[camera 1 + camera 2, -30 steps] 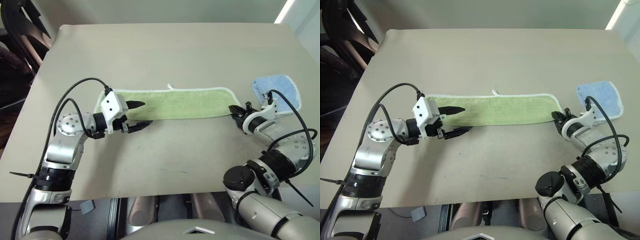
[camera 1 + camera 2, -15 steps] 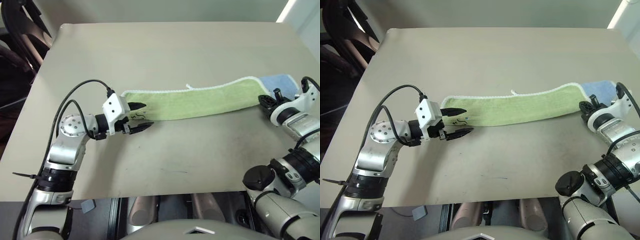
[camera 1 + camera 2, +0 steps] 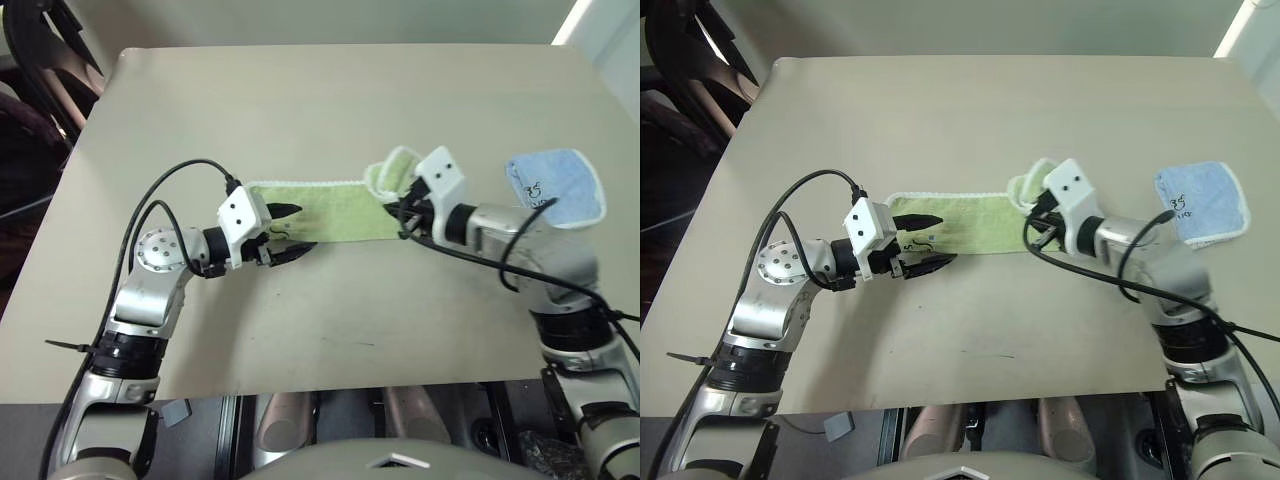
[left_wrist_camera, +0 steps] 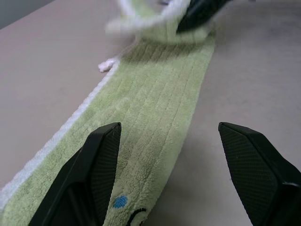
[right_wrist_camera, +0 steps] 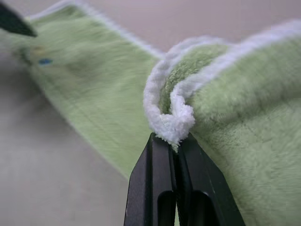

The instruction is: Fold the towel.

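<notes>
Towel (image 3: 320, 208) lies mid-table (image 3: 330, 90), a long green strip w/ white edging, long axis running across the table side to side. We see its right end lifted and curled back over the strip, bunched just beside the right gripper (image 3: 402, 217).

R gripper: jaws clamped tight on that end's white hem; wrist view shows the edging pinched between the two black fingers (image 5: 149, 188). So it's gripping the towel, corner held up off the surface.

L gripper (image 3: 283, 232): jaws spread wide, holding nothing. It hovers at the towel's left end, one finger over the cloth near the dark embroidered mark (image 3: 921, 243), the other just off the near edge, over bare table.

Key relation, as we read it: free length of strip stretches from R gripper toward L gripper, along the long axis. Held end travels that way to land about mid-strip. R arm carries; L arm is nearer the left end, placed to pin it.

Small blue towel (image 3: 556, 186) sits apart at far right; not ours.

Risk, our guess: thin hem grip could slip mid-carry.
</notes>
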Controlling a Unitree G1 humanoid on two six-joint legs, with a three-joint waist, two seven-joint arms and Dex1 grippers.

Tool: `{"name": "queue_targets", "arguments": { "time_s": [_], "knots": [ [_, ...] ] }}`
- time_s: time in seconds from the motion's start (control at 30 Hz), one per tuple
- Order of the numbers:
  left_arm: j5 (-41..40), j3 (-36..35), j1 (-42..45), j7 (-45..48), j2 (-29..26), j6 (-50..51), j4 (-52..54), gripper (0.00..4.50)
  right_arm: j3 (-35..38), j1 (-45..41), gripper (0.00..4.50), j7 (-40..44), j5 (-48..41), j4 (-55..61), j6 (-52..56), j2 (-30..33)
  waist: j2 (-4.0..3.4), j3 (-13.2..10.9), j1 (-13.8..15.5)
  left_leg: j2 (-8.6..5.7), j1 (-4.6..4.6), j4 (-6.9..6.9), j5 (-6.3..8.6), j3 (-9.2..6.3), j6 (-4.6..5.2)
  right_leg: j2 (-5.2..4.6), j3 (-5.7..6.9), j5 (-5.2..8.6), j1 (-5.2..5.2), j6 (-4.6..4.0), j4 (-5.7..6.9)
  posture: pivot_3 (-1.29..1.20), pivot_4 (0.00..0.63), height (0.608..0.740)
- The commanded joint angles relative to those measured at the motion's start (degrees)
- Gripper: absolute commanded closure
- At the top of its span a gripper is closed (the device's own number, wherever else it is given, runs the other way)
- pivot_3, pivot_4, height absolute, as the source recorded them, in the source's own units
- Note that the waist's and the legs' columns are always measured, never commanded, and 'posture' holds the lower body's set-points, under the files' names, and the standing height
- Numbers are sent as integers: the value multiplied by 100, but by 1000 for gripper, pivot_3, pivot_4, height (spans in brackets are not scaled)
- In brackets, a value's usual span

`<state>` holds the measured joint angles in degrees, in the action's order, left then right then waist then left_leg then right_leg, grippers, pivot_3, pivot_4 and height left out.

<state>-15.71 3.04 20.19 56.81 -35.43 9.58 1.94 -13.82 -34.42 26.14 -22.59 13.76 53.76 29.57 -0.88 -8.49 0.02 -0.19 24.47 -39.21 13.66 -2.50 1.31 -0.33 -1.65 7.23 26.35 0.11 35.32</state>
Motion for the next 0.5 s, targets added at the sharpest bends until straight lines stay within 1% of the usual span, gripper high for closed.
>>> {"name": "queue_targets", "arguments": {
  "time_s": [0.03, 0.13, 0.17, 0.3, 0.43, 0.5],
  "knots": [
    [-4, -143, -115, -129, -41, -31, 261, 955, -46, -163, 4414, 99, 300, -193, -387, -90, 1, 0, 2, 0, 0, 0, 0, 0, 1, 0, 0, 2, -3, -7, -5, 0, 150, 735],
    [-82, -233, -273, -197, -93, 36, 418, 955, 59, -140, 3859, 196, 280, -261, -399, -159, 1, 0, -5, 0, 1, 1, 1, 2, 3, -1, 1, -3, -3, -17, -18, 0, 150, 735],
    [-110, -261, -329, -222, -107, 68, 470, 955, 136, -121, 3579, 227, 232, -228, -380, -175, 1, 0, -7, 0, 2, 2, 1, 3, 2, 0, 1, -4, -3, -17, -19, 0, 150, 735],
    [-172, -326, -478, -304, -127, 158, 612, 955, 361, 6, 2178, 415, 21, 7, -277, -159, 1, 0, -3, 1, 2, 3, 0, 3, 1, 1, 2, -5, -3, -21, -18, 0, 150, 735],
    [-284, -437, -632, -381, -98, 330, 739, 955, 663, 235, 799, 553, -214, 483, -244, -104, 1, 1, -4, 1, 1, 3, 0, 2, 0, 1, 2, -4, -5, -23, -19, 0, 150, 735],
    [-517, -589, -710, -481, -29, 528, 809, 955, 876, 263, 799, 546, -317, 576, -250, -125, 1, 1, -11, 1, 1, 3, 0, 3, 0, 1, 2, -4, -6, -23, -19, 0, 150, 735]
  ]
}}
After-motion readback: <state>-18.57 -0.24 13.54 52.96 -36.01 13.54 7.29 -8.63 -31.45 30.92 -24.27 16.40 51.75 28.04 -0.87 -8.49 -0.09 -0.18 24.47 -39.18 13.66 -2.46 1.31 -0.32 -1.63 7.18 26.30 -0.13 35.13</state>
